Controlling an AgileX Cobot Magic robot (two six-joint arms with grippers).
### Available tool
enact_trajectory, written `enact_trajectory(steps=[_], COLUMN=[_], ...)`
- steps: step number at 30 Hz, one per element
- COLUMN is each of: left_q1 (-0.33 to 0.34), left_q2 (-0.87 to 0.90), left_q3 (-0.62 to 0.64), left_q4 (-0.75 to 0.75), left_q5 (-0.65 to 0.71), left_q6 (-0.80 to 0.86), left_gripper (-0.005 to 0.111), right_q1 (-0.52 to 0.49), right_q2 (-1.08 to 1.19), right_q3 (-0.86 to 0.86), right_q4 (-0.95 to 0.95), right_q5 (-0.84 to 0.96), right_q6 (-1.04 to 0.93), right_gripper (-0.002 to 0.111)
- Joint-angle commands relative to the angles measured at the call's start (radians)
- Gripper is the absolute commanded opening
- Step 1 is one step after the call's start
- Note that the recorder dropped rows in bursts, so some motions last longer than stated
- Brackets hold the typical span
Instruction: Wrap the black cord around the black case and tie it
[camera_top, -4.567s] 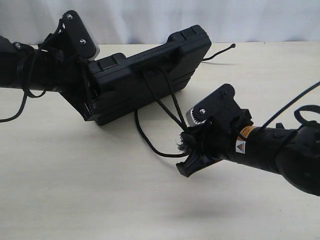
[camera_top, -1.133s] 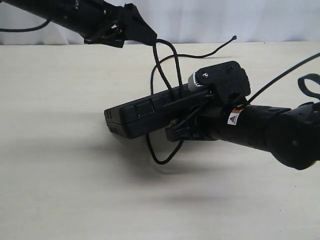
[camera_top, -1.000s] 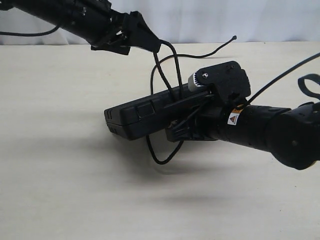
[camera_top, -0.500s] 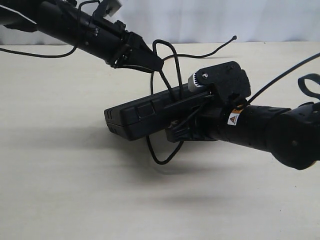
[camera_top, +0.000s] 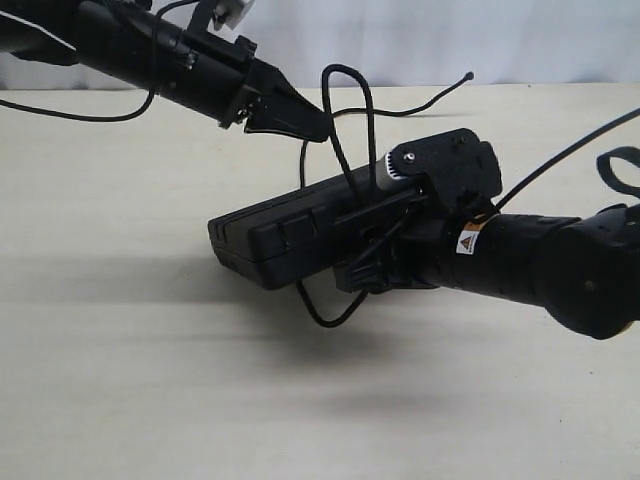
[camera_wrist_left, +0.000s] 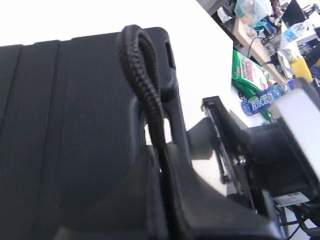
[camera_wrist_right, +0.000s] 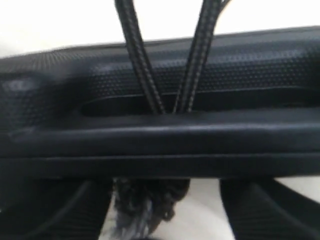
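The left gripper is closed beside the black cord above the tilted black case.

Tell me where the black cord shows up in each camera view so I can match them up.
Exterior view: the black cord loops up above the black case; another loop hangs under the case.
Left wrist view: one braided loop arches over the case's edge.
Right wrist view: two strands run into the case's handle cut-out, with a frayed tuft on its far side.
Shared landmark: the black case, which the cord crosses in all three.
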Motion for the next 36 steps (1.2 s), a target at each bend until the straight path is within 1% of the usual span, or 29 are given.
enact_trajectory(steps=[1,6,9,13,15,19,21,24,27,36], left_q1=[0.000,0.000,0.000,0.000,0.000,0.000,0.000,0.000,0.000,0.000], left_q2=[-0.004,-0.004,-0.004,-0.004,-0.004,-0.004,-0.004,-0.004,-0.004,-0.004], left_q3=[-0.007,-0.007,-0.007,-0.007,-0.007,-0.007,-0.007,-0.007,-0.007,-0.005], left_q4=[-0.037,-0.037,-0.046,-0.059,-0.060,-0.060,-0.060,-0.060,-0.056,-0.054], left_q5=[0.017,0.019,0.019,0.009,0.007,0.007,0.011,0.020,0.033,0.046], left_q6=[0.007,0.007,0.007,0.007,0.007,0.007,0.007,0.009,0.009,0.009], left_gripper=[0.000,0.000,0.000,0.000,0.000,0.000,0.000,0.000,0.000,0.000], right_q1=[0.000,0.000,0.000,-0.002,-0.002,-0.002,-0.002,-0.002,-0.002,0.001], right_q2=[-0.003,-0.003,-0.005,-0.045,-0.112,-0.231,-0.263,-0.275,-0.247,-0.053], right_q3=[-0.004,-0.004,-0.004,-0.004,-0.004,-0.004,-0.004,-0.004,-0.004,-0.004], right_q4=[-0.008,-0.008,-0.008,-0.031,-0.061,-0.076,-0.076,-0.069,-0.039,-0.018], right_q5=[0.020,0.022,0.062,0.175,0.272,0.396,0.403,0.324,0.193,-0.015], right_q6=[-0.007,-0.007,-0.007,-0.012,-0.012,-0.008,-0.008,-0.008,0.000,0.000], right_gripper=[0.069,0.069,0.069,0.071,0.073,0.073,0.073,0.073,0.073,0.073])
